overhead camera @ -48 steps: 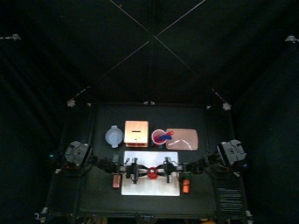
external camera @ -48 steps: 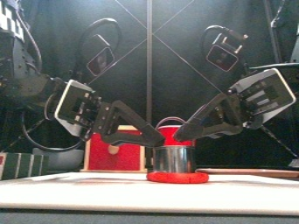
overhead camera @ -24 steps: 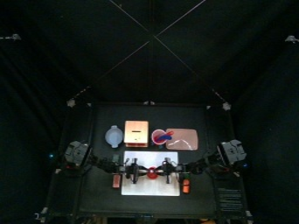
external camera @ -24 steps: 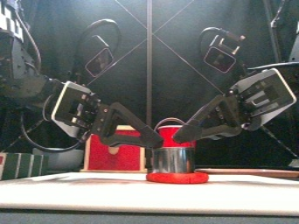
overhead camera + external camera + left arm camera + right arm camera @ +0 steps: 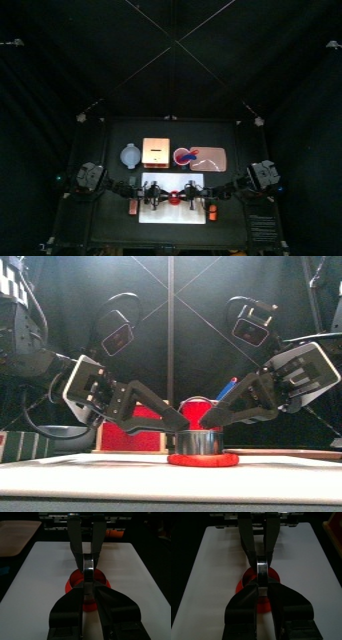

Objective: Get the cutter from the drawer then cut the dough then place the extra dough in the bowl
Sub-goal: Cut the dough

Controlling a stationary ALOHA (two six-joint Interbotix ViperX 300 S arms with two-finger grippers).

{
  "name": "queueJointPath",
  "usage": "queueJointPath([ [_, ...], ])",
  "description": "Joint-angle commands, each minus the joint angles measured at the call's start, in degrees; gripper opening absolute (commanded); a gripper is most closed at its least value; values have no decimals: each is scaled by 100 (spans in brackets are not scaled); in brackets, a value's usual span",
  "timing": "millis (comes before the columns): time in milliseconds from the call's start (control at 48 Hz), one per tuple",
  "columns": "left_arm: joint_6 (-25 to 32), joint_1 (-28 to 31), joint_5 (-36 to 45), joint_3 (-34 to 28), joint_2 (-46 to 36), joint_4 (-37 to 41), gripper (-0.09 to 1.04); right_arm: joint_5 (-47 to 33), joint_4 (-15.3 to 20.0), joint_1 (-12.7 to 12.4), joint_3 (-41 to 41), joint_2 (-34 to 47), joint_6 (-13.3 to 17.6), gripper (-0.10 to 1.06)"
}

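Top high, distant; front table-level, close; wrists face each other, sharing cutter [image 5: 198, 443].

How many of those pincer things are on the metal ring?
2. The left pincer meets the cutter from the left, the right pincer from the right, both shut on it above the red dough.
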Motion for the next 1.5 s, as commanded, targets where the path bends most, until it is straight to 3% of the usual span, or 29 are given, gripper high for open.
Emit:
queueJointPath([
  [21, -132, -9, 308, 97, 229, 35, 51, 211, 308, 44, 35, 439, 9, 50],
  [688, -158, 9, 800, 53, 149, 53, 46, 202, 378, 9, -44, 343, -44, 51],
  [1104, 149, 299, 1529, -176, -879, 334, 49, 246, 255, 35, -193, -88, -44, 52],
  [1333, 308, 387, 1538, -413, -958, 334, 63, 246, 255, 35, -272, -396, -62, 53],
  [1500, 325, 422, 1582, -686, -976, 369, 78, 246, 290, 35, -360, -501, -44, 61],
])
